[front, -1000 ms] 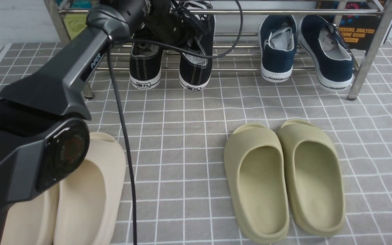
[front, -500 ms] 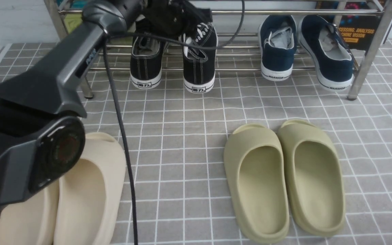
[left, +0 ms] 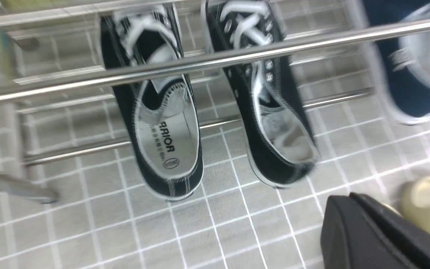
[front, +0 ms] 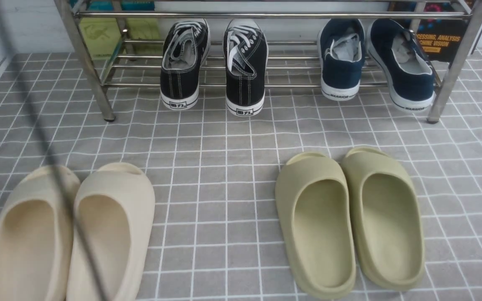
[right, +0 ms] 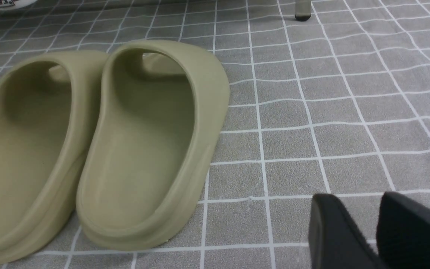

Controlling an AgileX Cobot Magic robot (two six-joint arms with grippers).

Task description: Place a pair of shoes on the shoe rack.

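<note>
Black canvas with white laces: your pair of low-top sneakers (front: pixel 245 71) now sits on the shiny steel bar rack (front: pixel 291 15), toes in and heels overhanging its front bar. The left arm that covered them a moment ago has swung clear. The left gripper (left: pixel 345 220) is closed on nothing, and the right gripper (right: pixel 362 209) stands parted and empty above the floor. You can likely call the placing done. Navy blue sneakers (front: pixel 341 62) share the rack alongside, while olive foam slides (front: pixel 316 221) and cream foam slides (front: pixel 111 225) lie well clear, so nothing obstructs.

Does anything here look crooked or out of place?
Slightly. On the rack, the right navy sneaker sits at an angle to its mate. Both heels overhang the front bar.
</note>
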